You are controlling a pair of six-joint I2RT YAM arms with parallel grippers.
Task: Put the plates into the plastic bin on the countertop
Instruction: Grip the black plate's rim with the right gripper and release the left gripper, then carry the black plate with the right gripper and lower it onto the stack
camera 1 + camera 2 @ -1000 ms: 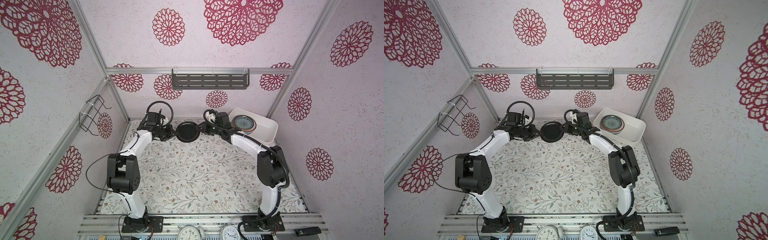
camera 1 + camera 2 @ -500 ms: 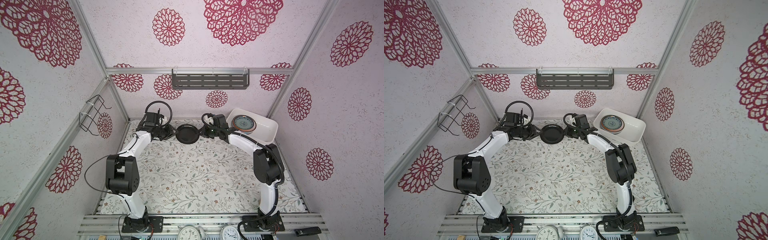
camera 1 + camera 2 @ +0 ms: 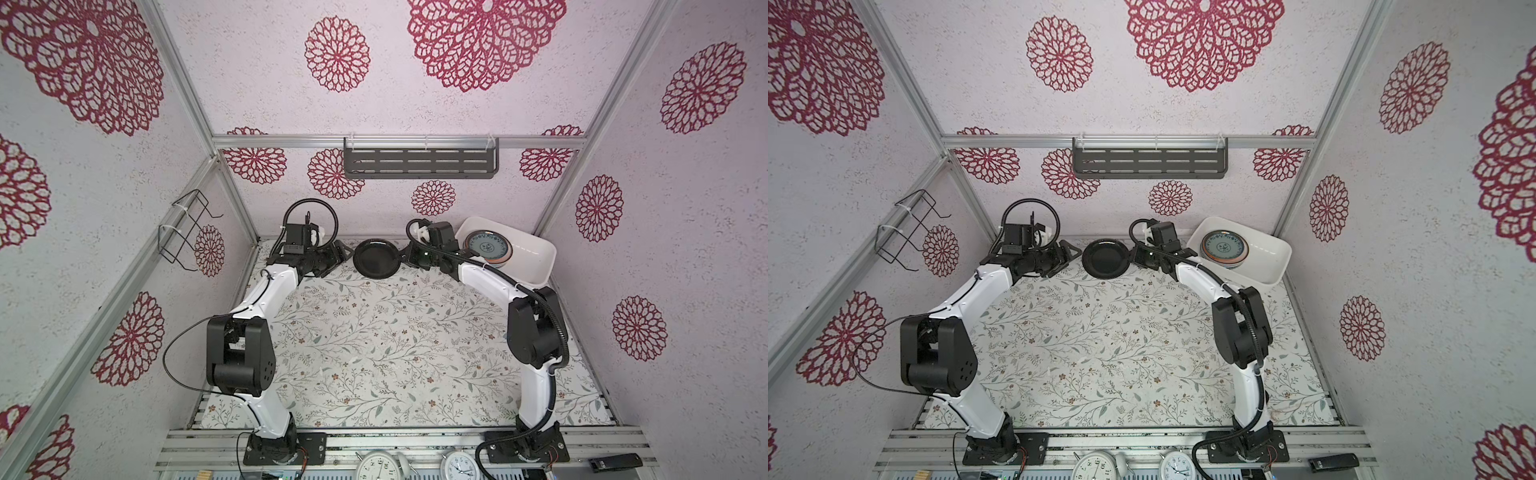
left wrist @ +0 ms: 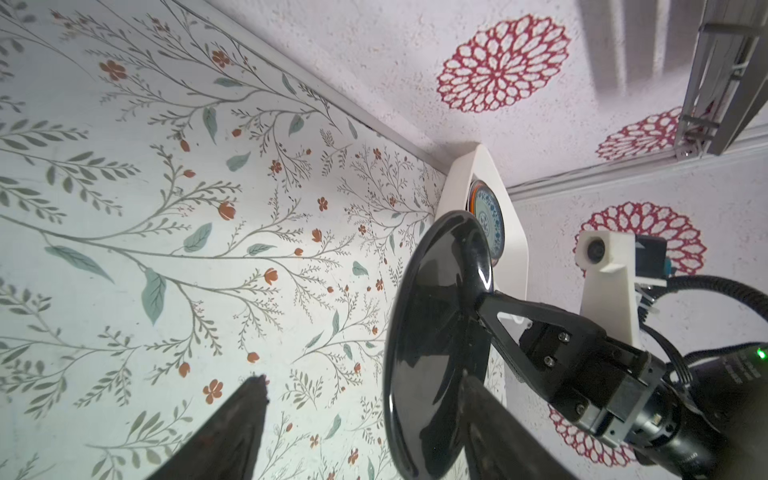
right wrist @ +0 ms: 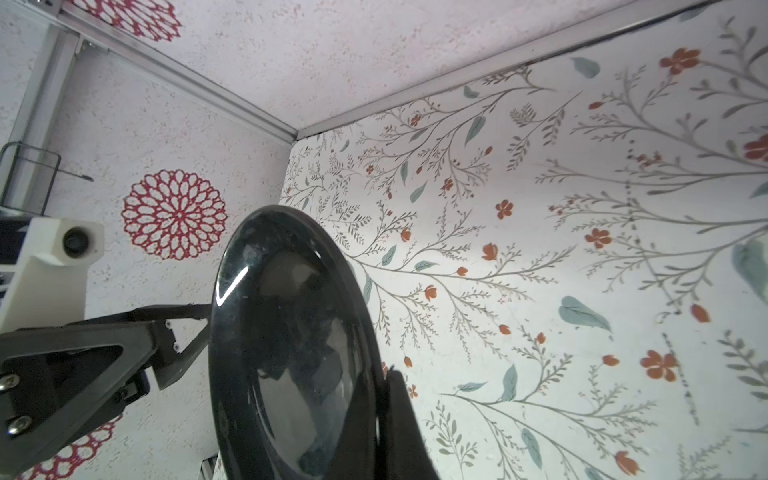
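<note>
Over the far middle of the surface (image 3: 395, 332), the right pincer (image 3: 401, 257) is clamped on the black plate (image 3: 376, 258) at its 3 o'clock rim. The left pincer (image 3: 341, 257) gapes apart at 9 o'clock. The plastic bin (image 3: 536, 245) lies beyond at 3 o'clock, nearest the right arm.

A second ago my left gripper (image 3: 341, 258) was pinching the black plate (image 3: 376, 258). Since then its jaws have spread wide and let go of the rim. My right gripper (image 3: 401, 259) has clamped onto the opposite rim and now holds the plate alone.
</note>
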